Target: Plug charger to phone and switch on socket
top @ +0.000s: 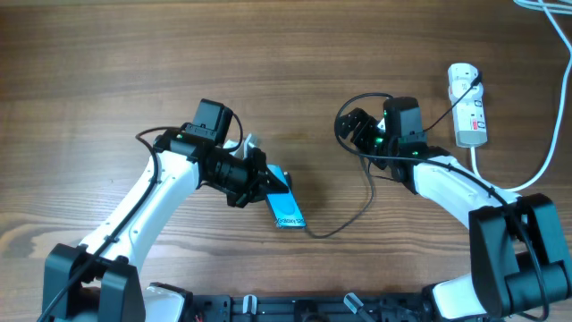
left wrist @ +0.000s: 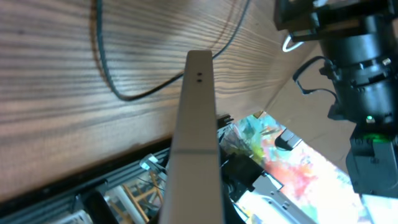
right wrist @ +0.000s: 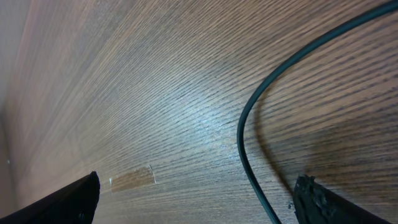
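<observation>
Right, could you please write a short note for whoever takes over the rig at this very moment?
Left gripper: shut on the phone, near the middle of the overhead view.
Right gripper: open; the charger cable runs between its fingers, not gripped.
Socket: far right; switch state unreadable.
Done: no plug-in yet; the cable runs on past beneath the phone.
Left: plug the cable into the phone, then switch on the socket.
</observation>
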Controlling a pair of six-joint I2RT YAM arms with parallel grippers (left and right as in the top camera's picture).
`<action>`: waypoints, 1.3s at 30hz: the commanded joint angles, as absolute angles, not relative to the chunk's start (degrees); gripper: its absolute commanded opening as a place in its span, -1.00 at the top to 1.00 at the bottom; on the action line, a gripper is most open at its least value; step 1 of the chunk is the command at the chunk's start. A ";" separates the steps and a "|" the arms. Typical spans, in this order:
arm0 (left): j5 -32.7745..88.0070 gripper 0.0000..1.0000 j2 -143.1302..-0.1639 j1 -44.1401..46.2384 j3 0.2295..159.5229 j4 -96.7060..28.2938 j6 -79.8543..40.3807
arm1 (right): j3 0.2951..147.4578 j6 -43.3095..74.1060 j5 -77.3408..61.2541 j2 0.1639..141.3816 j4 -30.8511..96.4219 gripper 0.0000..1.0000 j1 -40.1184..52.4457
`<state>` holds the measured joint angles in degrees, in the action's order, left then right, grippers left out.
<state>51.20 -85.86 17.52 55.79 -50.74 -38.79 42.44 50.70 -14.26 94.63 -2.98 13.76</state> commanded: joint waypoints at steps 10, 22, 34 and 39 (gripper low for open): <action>60.27 0.92 -84.42 18.55 56.25 -55.05 -49.17 | 42.63 73.08 -12.47 94.94 -3.27 -0.99 13.58; 62.00 0.92 -84.42 26.11 56.25 -55.11 -62.22 | 42.63 93.95 -12.47 94.94 -3.25 -1.00 13.58; 65.12 0.92 -84.42 26.26 56.25 -55.09 -63.94 | 42.63 100.97 -12.47 94.94 -3.20 -0.99 13.58; 65.12 0.92 -84.42 26.26 56.25 -54.92 -63.94 | 42.63 100.97 -12.47 94.94 -3.20 -1.00 13.58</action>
<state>62.48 -85.80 26.00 55.81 -55.05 -63.35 42.44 100.29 -13.41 94.63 -3.01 13.76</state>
